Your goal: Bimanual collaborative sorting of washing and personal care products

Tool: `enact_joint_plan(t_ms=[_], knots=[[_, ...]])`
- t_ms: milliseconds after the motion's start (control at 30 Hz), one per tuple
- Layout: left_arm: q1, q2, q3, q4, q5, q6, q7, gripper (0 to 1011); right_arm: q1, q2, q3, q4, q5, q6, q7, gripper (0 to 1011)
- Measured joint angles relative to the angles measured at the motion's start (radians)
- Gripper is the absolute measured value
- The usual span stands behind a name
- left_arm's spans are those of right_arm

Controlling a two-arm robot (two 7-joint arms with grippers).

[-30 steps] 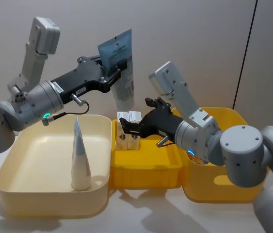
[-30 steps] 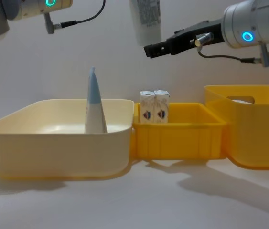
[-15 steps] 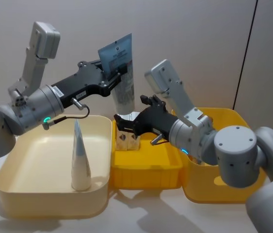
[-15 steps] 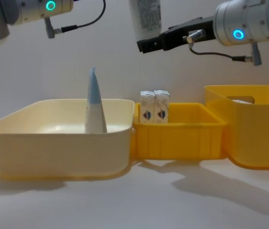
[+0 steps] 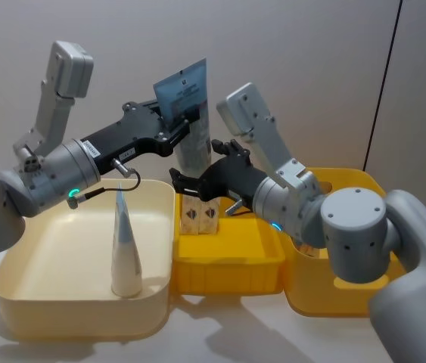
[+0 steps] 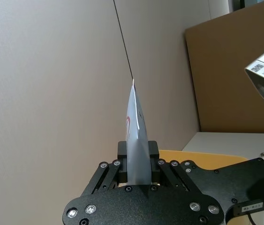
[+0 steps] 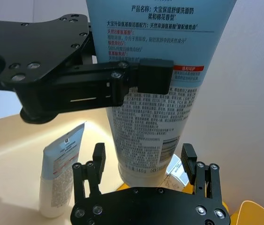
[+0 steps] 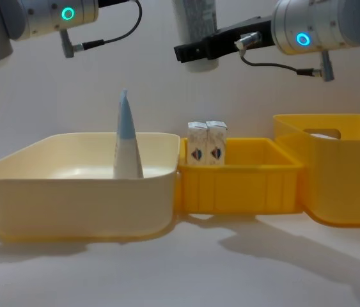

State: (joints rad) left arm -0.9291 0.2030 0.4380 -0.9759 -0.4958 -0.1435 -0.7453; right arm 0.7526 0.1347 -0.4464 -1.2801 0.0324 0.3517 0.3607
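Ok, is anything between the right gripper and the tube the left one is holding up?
Nothing visible. The left gripper clamps the tube near its flat top, leaving the cap end free. The right gripper is open with a finger on either side of that lower end, and no carton or bin wall lies in the gap.

My right gripper (image 7: 143, 165) sits at the bottom centre, fingers spread on either side of the cap end of the printed squeeze tube (image 7: 157, 89). The left gripper (image 7: 122, 84) clamps that tube mid-frame. A smaller tube (image 7: 61, 176) stands at lower left.
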Motion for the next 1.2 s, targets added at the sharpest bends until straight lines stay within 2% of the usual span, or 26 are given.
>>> enact_joint_plan(t_ms=[600,1000,1200], knots=[[-0.002,0.000,0.013,0.010,-0.015,-0.008,-0.008,253,0.038,-0.037,-0.005,0.058,-0.001,-0.004,0.002,998],[-0.004,0.000,0.016,0.014,-0.019,-0.012,-0.009,252,0.047,-0.044,-0.007,0.071,-0.001,-0.004,0.004,701],[-0.005,0.000,0.016,0.015,-0.020,-0.013,-0.010,253,0.048,-0.046,-0.007,0.073,0.000,-0.005,0.004,661]])
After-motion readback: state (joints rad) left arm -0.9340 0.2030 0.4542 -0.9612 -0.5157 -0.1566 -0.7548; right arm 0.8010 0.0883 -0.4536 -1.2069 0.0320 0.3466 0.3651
